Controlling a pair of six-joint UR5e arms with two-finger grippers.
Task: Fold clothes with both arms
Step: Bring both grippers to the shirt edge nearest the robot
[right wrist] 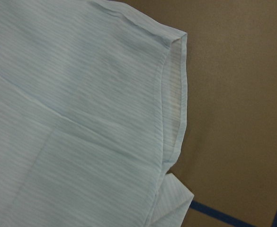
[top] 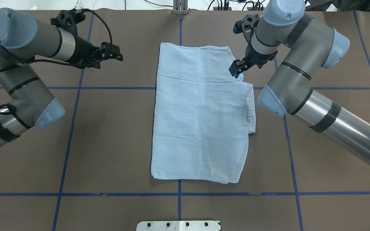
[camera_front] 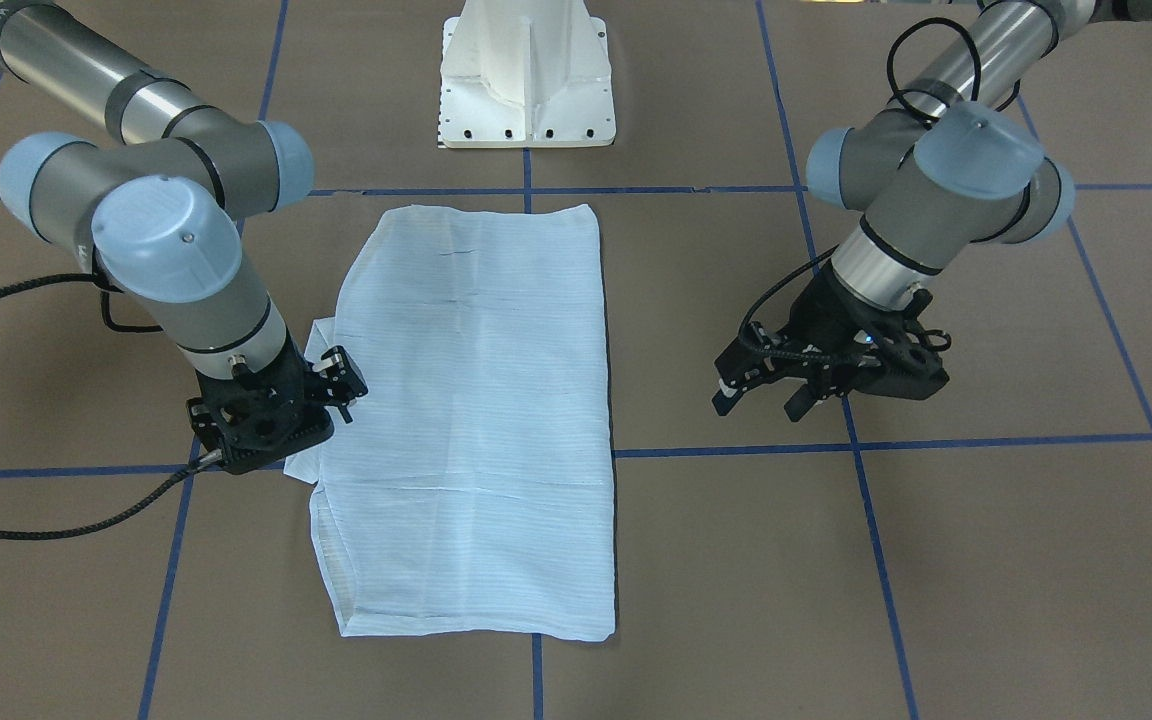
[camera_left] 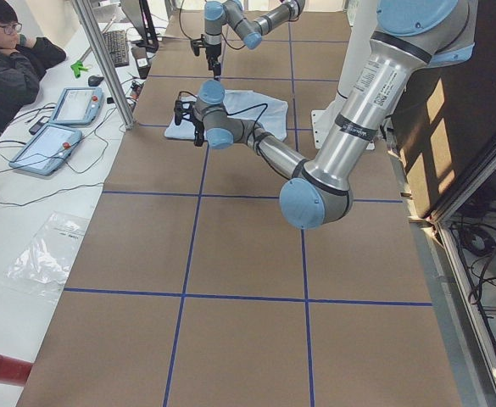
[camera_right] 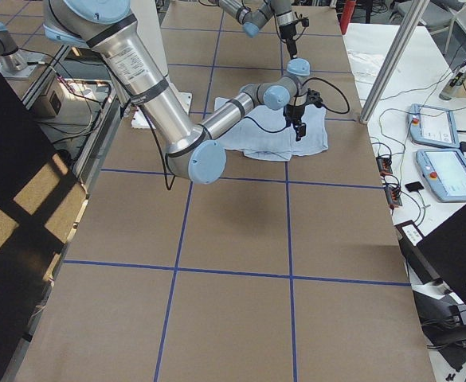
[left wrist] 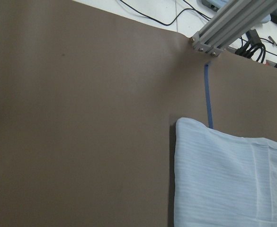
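- A white base plate sits at the robot's edge of the brown table, which is crossed by blue tape lines.
- The shirt lies flat in the middle of the table. It is folded into a long rectangle running away from the robot and covers the centre tape line. A flap pokes out from under its right edge.
- The right arm reaches over the table just beside that edge. Its elbow and forearm hide the brown paper there in the overhead view. From the right end of the table it comes in beside the shirt.
- The right gripper hangs pointing down over the shirt's right edge, toward the far end. In the front-facing view it blocks part of that edge and the flap. Its jaws are apart. The cloth under it lies flat, and its wrist camera shows only a hemmed corner of the shirt and table.
- The left gripper has its fingers spread with nothing between them. It hangs over bare table on the shirt's left side, well apart from the cloth.
- At the far edge stands an aluminium post, with cables behind it.
- Beyond that, on a white bench, lie two control tablets and a plastic bag. A person sits beside them.
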